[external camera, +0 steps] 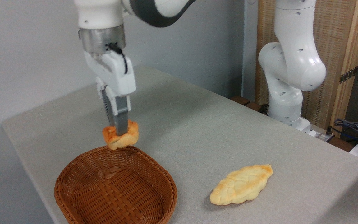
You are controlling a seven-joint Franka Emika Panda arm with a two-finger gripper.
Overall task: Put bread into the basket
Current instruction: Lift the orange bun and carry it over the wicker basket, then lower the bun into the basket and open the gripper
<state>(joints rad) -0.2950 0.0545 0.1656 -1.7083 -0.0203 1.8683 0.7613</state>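
Gripper (119, 130) with fingers clamped on the bun (121, 136), held in the air over the far rim of the basket (73, 183). Basket holds nothing. Flat loaf (241, 184) lies on the table (197, 124) to the right.

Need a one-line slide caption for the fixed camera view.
Gripper holds the knotted bun above the wicker basket's far rim; a flat loaf lies on the table.
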